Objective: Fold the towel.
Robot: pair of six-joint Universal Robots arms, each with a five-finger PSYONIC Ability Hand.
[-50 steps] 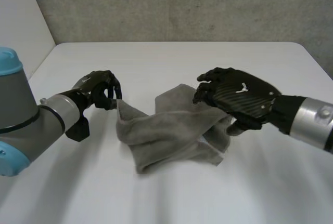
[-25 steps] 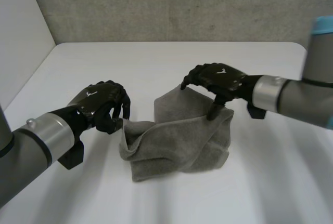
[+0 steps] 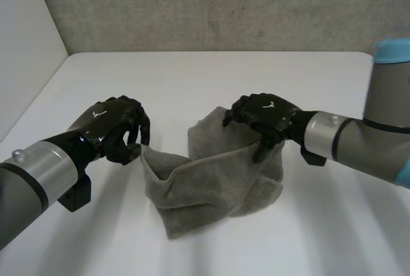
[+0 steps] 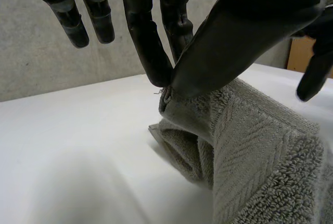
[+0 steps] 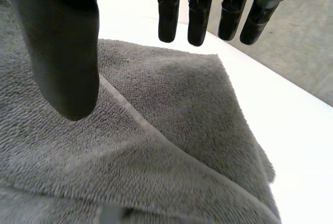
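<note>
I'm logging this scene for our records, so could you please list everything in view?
towel: one, grey, crumpled in the middle of the table, between the hands.
table: one, white, under everything.
wall: one, grey, behind the table.
left hand: one, black, pinching a towel corner between thumb and finger.
right hand: one, black, fingers relaxed, over the towel's right part.
left arm: one, grey, coming in from the left.
right arm: one, grey with a light-blue cap, coming in from the right.
</note>
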